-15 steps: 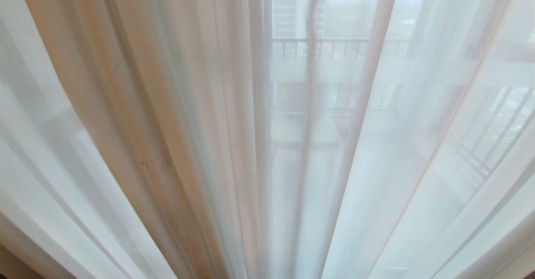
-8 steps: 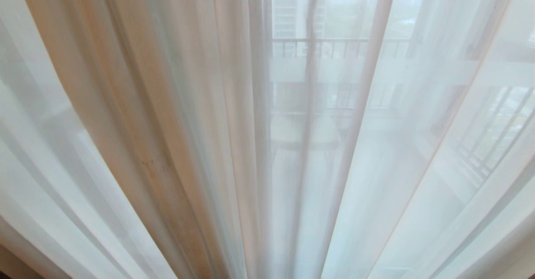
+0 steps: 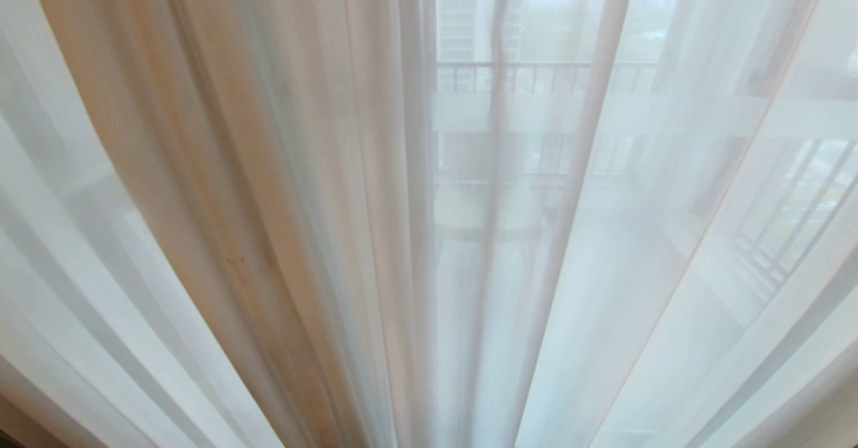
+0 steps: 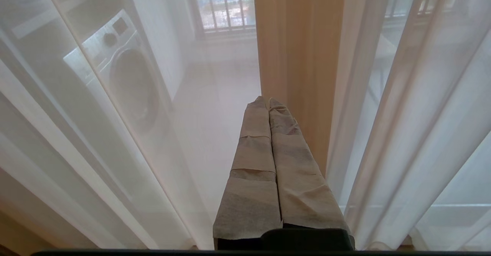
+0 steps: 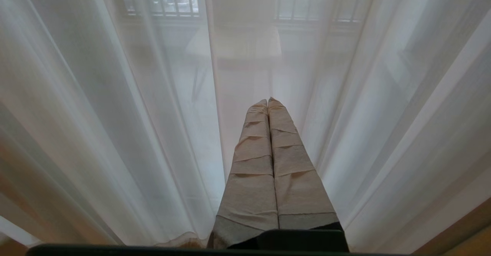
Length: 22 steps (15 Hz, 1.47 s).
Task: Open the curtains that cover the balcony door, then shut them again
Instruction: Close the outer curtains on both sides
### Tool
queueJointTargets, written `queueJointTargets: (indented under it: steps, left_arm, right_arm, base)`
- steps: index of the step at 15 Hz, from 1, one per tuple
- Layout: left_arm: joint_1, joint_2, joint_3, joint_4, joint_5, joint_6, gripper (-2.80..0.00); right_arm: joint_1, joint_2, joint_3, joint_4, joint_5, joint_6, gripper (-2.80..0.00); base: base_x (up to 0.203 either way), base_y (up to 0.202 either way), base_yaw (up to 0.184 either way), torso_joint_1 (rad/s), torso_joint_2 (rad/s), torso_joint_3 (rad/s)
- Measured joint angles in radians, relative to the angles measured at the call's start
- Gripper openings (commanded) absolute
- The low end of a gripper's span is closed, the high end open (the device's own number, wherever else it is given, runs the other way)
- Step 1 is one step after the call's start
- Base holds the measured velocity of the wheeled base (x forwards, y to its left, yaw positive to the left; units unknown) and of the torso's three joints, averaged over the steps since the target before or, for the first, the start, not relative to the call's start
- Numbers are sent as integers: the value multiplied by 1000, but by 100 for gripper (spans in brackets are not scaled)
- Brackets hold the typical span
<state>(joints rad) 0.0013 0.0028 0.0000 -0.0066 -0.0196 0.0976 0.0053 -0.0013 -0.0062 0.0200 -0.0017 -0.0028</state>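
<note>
Washing machine [image 4: 126, 76] on pale floor [image 4: 215, 106]

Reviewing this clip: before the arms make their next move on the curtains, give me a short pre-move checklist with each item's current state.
1. Sheer curtains drawn across the view: ok, the balcony shows only through them.
2. Left gripper shut with nothing held: ok, wrapped fingers pressed together, pointing at the sheers.
3. Right gripper shut with nothing held: ok, same pose.
4. Beige drape located: ok, hanging just beyond the left gripper.
5. Grippers touching the cloth: cannot tell.
6. Balcony door behind the curtains open or closed: cannot tell.
</note>
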Motion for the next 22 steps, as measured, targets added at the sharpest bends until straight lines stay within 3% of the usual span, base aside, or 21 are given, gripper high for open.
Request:
queueJointTargets:
  steps: [6,22]
  left_arm:
    - [0,0,0,5,9,-66,-280]
    - [0,-1,0,4,0,-67,-280]
  right_arm:
    - [0,0,0,0,0,0,-280]
    - [0,0,0,0,0,0,-280]
  base:
    - [0,0,0,0,0,0]
    - [0,0,0,0,0,0]
